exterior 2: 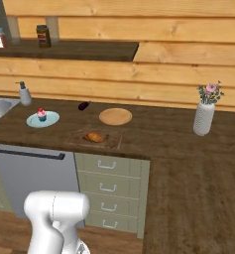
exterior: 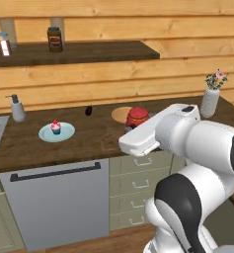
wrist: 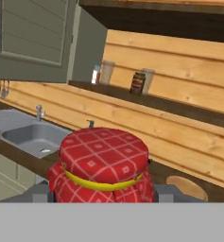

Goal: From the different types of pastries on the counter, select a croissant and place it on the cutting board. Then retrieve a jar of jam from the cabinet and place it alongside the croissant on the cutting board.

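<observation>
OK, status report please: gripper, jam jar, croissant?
Gripper shut on jam jar, above counter. Croissant on cutting board. Path clear.

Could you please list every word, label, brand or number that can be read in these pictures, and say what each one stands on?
No text can be read anywhere.
Brown jar on the wall shelf: it has a label band, too blurred to read.
Small bottle on the same shelf: markings too small to read.
Jar of jam held in the gripper: a red checked cover with a yellow band, no lettering.
</observation>
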Tool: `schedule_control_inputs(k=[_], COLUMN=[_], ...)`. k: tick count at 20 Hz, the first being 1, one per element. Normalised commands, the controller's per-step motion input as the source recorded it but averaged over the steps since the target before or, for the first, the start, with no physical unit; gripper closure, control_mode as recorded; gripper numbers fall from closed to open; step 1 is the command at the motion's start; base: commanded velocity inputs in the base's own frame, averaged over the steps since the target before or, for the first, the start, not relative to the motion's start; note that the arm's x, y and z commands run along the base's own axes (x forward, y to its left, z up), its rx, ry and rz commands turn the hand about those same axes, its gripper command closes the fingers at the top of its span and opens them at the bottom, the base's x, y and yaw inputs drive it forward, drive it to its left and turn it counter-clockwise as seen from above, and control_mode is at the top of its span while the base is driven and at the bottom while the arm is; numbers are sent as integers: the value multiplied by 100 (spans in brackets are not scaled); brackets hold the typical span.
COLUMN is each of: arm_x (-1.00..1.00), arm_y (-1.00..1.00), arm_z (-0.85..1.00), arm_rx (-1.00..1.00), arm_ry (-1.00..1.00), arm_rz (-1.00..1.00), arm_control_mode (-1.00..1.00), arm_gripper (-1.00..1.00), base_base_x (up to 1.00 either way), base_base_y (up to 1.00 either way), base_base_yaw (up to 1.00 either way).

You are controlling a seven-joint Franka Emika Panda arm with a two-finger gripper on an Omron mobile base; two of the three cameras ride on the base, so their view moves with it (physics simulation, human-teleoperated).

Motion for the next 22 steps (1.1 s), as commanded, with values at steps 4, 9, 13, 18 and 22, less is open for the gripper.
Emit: schedule_control_inputs(k=[4, 9, 13, 18, 22], arm_x=[-4, 29, 100, 88, 32], arm_y=[0, -21, -43, -12, -8], arm_z=[0, -9, -35, -54, -18], arm_rx=[0, 0, 0, 0, -1], arm_ry=[0, 0, 5, 7, 1], arm_rz=[0, -3, -14, -16, -1], arm_control_mode=[-100, -100, -100, -100, -100], arm_gripper=[100, 100, 100, 100, 100], base_base_x=[-3, 0, 0, 0, 0], base_base_y=[0, 0, 0, 0, 0], base_base_yaw=[0, 0, 0, 0, 0])
